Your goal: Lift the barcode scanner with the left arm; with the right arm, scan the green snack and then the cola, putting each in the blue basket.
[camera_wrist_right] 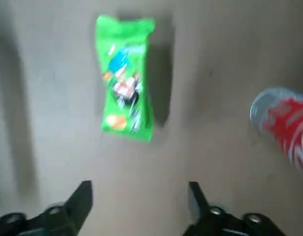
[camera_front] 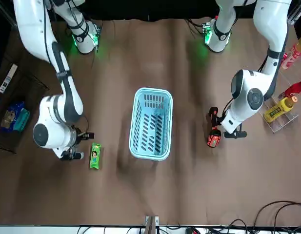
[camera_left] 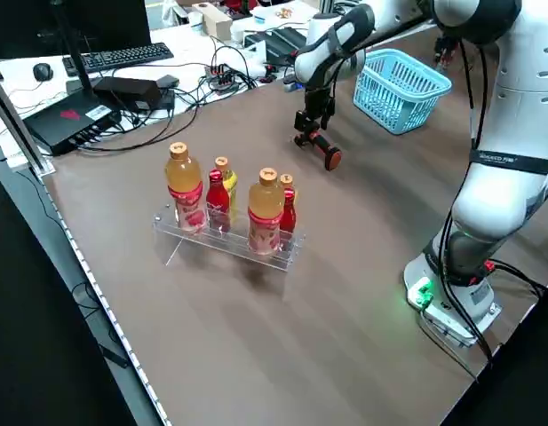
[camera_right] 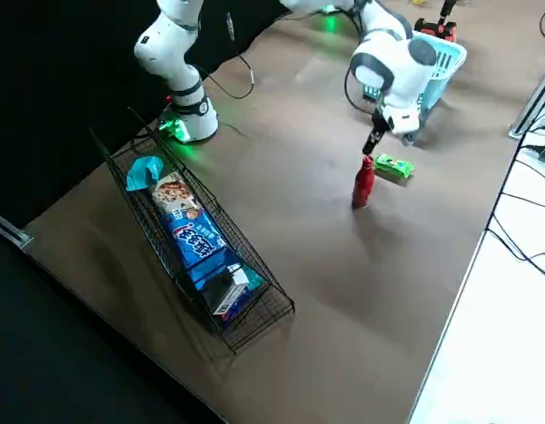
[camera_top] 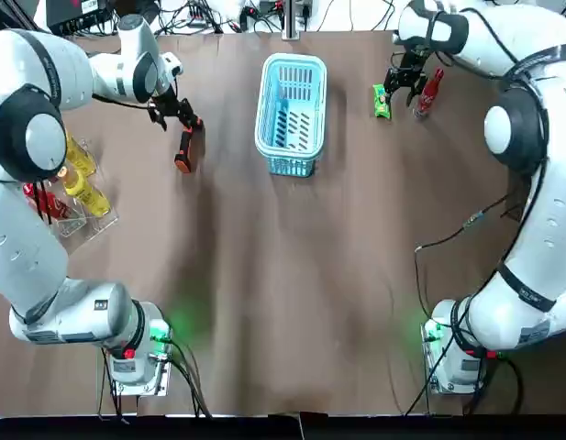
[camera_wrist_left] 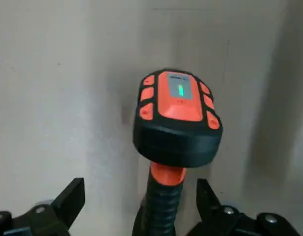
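Observation:
The orange-and-black barcode scanner lies on the brown table, left of the blue basket. My left gripper is open, with a finger on each side of the scanner's ribbed handle and not closed on it. The green snack lies flat to the right of the basket. The red cola bottle stands upright just beyond it. My right gripper hovers open and empty between the snack and the cola.
A clear rack of drink bottles stands at the robot's left table edge. A wire basket of snack packs sits at the robot's right edge. A loose cable lies near the right arm's base.

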